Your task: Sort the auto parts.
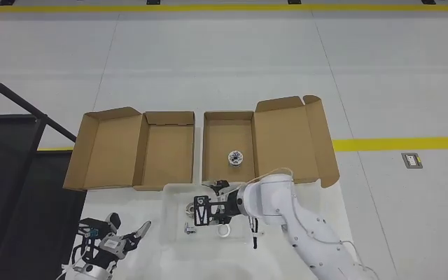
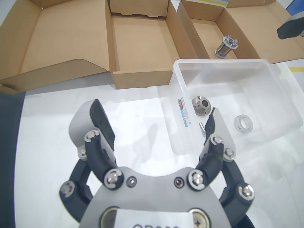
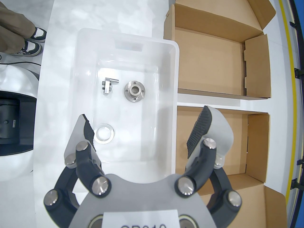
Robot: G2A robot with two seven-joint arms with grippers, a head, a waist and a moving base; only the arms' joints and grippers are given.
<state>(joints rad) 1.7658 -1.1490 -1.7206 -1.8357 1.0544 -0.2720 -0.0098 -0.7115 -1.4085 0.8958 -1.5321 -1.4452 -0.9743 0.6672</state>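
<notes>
I'm reading the sort as barely begun: one finned cylindrical part (image 2: 225,47) is standing in the right cardboard box (image 2: 206,31), and the left cardboard box (image 2: 137,36) is holding nothing I can see. Three parts are waiting in the clear bin (image 3: 147,143), which is sitting on the worktop (image 3: 133,12) just in front of the two boxes. They are a round flange (image 3: 134,91), a small bracket (image 3: 109,84) just beside it, and a flat ring (image 3: 104,133) lying apart from both. By my judgement most of the job is left. I'm holding the right gripper (image 3: 145,113) above the bin, released and carrying nothing. Its jaws are spread wide, one finger over the ring's edge and the other out past the bin wall, over a box. The left gripper (image 2: 154,106) is likewise released and empty, hovering over bare worktop just outside the bin's side wall. I'm expecting the bin's upright walls to crowd any reach from the side. The ring, lying flat on the bin floor, is likely to be awkward to pinch. With the right arm already stretching across the bin, I'm judging that bringing the left one in as well would risk the two meeting.
</notes>
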